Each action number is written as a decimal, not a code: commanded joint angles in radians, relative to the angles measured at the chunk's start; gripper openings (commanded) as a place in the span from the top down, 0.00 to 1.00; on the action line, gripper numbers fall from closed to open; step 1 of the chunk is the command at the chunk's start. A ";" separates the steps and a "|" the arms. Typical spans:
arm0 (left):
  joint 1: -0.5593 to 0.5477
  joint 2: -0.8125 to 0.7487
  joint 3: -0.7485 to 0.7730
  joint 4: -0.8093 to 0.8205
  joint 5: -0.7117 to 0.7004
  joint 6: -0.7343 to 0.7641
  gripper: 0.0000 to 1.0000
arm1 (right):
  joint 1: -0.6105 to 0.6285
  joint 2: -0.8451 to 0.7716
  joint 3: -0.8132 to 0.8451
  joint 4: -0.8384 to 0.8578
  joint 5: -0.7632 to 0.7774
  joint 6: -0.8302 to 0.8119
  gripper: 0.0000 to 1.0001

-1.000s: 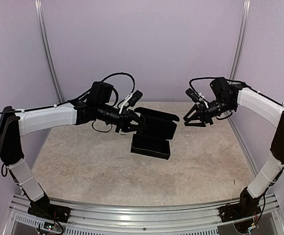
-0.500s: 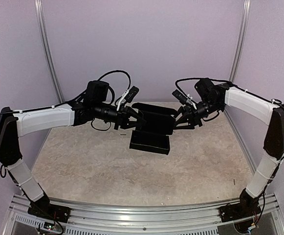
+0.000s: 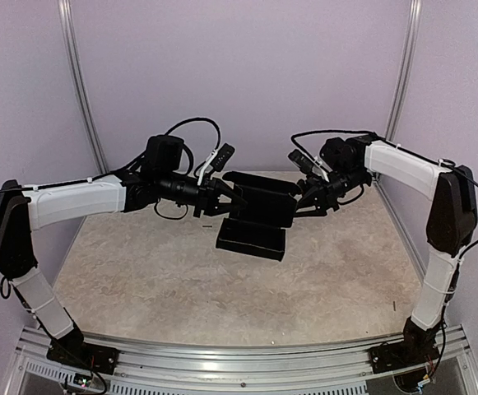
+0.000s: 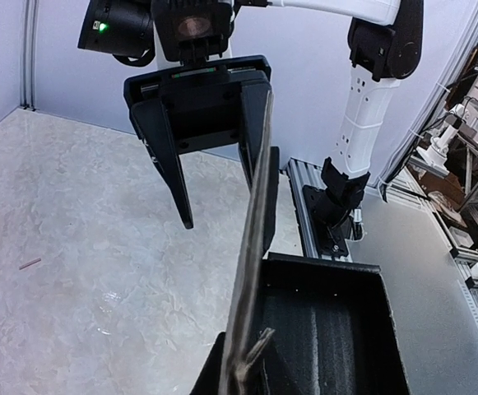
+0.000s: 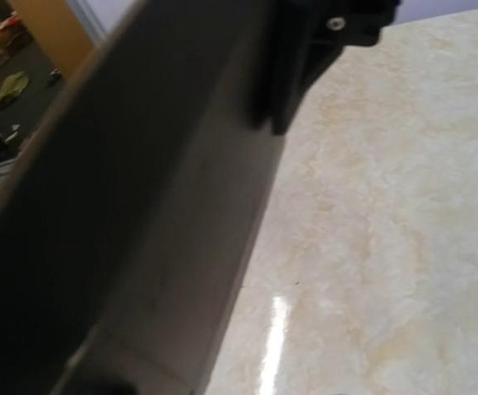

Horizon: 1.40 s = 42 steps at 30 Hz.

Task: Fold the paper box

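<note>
The paper box [image 3: 259,216] is matte black, held above the table. Its upright panel [image 4: 253,247] shows edge-on in the left wrist view, with an open tray part [image 4: 329,329] hanging to its right. My left gripper [image 3: 230,200] is shut on the panel's left end, and its jaws pinch the sheet at the bottom of its own view [image 4: 239,380]. My right gripper [image 3: 303,206] is open at the panel's right end. Its two fingers [image 4: 166,156] straddle the edge, which lies close to one finger. In the right wrist view the panel [image 5: 123,214] fills the left side and hides that gripper's own fingers.
The table [image 3: 140,271] is a mottled beige surface. A small pinkish stick [image 4: 30,263] lies on it to the left of the box. An aluminium rail [image 3: 239,358] runs along the near edge, and lilac walls close the back and both sides.
My right gripper has moved left from free air to the box's right edge, and now straddles the panel. The left gripper and box shifted slightly left and up.
</note>
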 commanded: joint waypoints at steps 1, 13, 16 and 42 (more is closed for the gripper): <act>0.021 -0.012 -0.019 0.017 -0.060 -0.022 1.00 | 0.013 0.009 0.026 -0.178 -0.051 -0.136 0.56; 0.019 -0.024 -0.029 0.027 -0.025 -0.032 1.00 | 0.003 -0.030 -0.006 -0.025 -0.028 0.021 0.57; 0.019 -0.028 -0.029 0.022 -0.001 -0.031 1.00 | -0.014 -0.012 0.047 -0.086 0.027 -0.026 0.63; -0.001 -0.016 -0.020 0.034 0.026 -0.045 1.00 | 0.007 -0.002 0.064 -0.043 -0.031 0.012 0.65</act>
